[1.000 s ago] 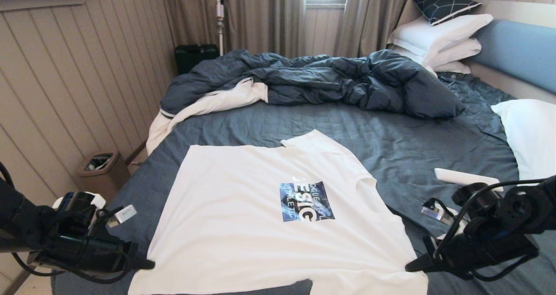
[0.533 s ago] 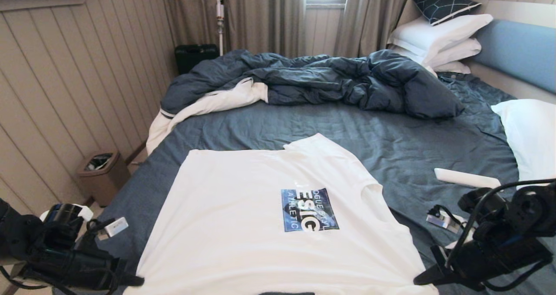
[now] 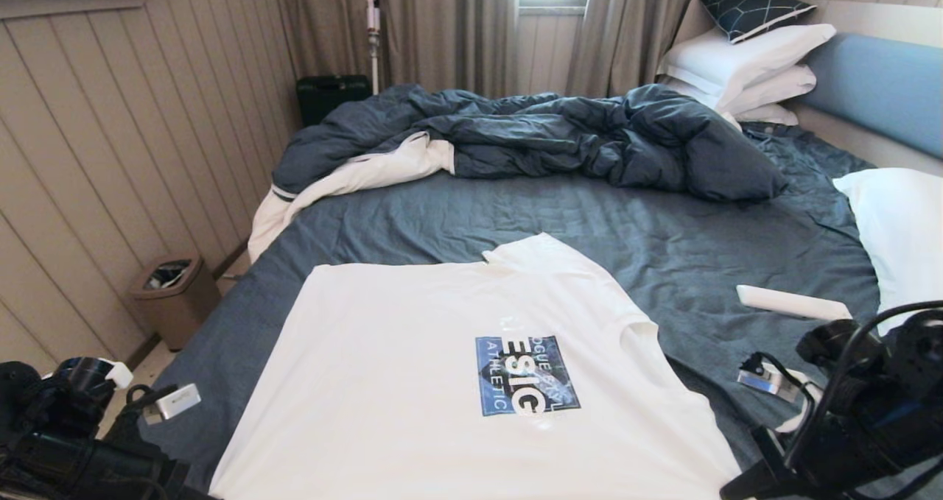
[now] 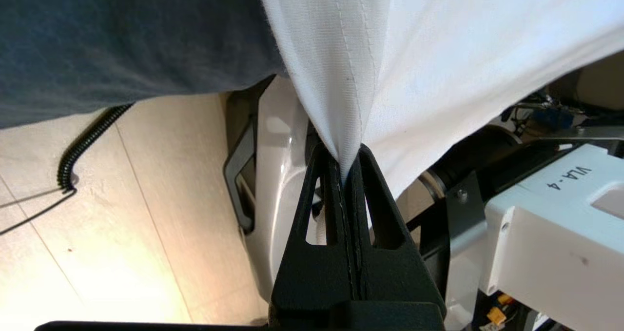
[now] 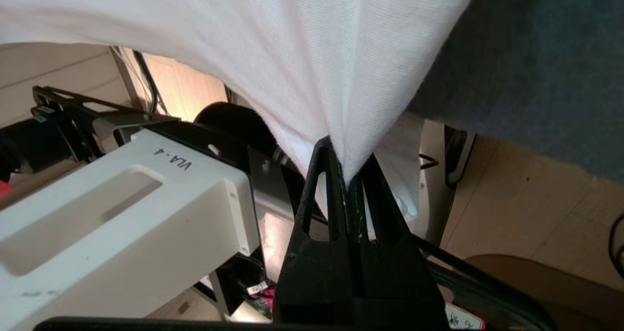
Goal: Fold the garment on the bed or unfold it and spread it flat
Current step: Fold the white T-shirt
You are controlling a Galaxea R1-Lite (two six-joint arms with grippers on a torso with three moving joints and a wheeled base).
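Observation:
The garment (image 3: 412, 382), a white T-shirt with a blue-and-black chest print (image 3: 524, 375), lies spread flat, print up, on the near part of the bed (image 3: 663, 250). Its near hem hangs past the bed's front edge. My left gripper (image 4: 347, 167) is shut on the hem's left corner, the cloth (image 4: 438, 53) stretched taut from the tips. My right gripper (image 5: 348, 167) is shut on the right corner, the fabric (image 5: 268, 38) fanning out from it. In the head view both arms sit at the bottom corners, left (image 3: 88, 463) and right (image 3: 847, 426), their tips at the frame's edge.
A rumpled dark-blue duvet (image 3: 530, 132) lies across the far half of the bed. White pillows (image 3: 744, 58) are stacked by the light-blue headboard (image 3: 877, 87), another pillow (image 3: 899, 227) lies at the right. A flat white object (image 3: 792, 303) rests right of the shirt. A bin (image 3: 171, 294) stands on the floor, left.
Both grippers have drawn back towards me, dragging the shirt nearer over the sheet. Its near hem has slid past the bed's front edge and out of the head view.

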